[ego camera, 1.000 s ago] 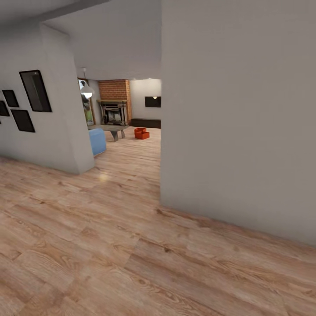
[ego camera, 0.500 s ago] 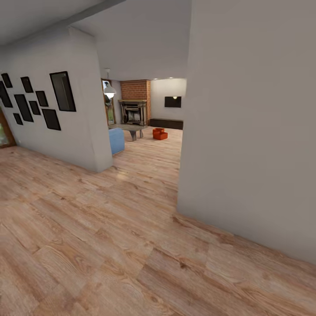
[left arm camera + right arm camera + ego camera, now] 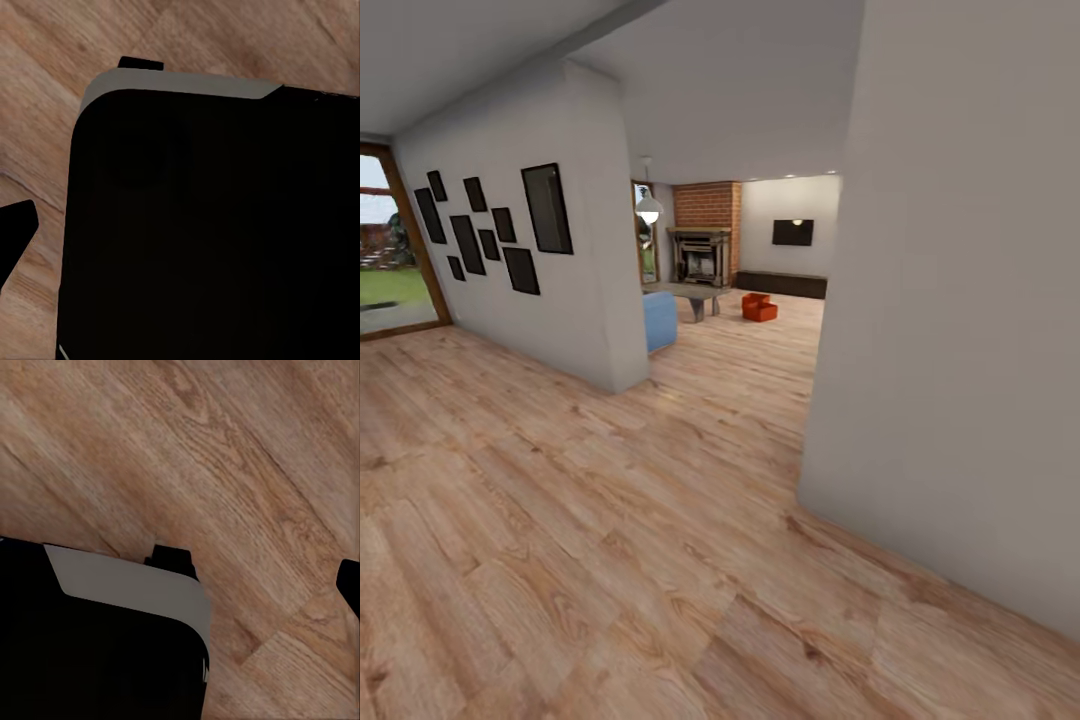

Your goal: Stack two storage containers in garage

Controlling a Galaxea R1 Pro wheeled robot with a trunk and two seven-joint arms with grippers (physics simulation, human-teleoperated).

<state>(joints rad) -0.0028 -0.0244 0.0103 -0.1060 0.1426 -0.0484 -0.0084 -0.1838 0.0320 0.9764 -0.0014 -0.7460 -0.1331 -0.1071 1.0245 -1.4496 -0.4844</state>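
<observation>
Head view: robot is in transit; the two storage containers (image 3: 759,307) sit on the living room plank floor near the brick fireplace (image 3: 706,240), past the blue sofa (image 3: 659,320), so it should steer through the gap clear of the right wall corner (image 3: 812,470); versus earlier, the camera has panned, shifting the scene right and revealing a glazed door (image 3: 390,260). Left wrist view: dark robot body over planks, left tool state can't be told. Right wrist view: same, right tool state can't be told.

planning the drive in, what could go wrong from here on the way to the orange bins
The white wall corner juts close on the right of the opening, so the base could clip it. Further in, the blue sofa narrows the route. The storage containers sit touching or overlapping on the wood floor; bumping one may shift both.
</observation>
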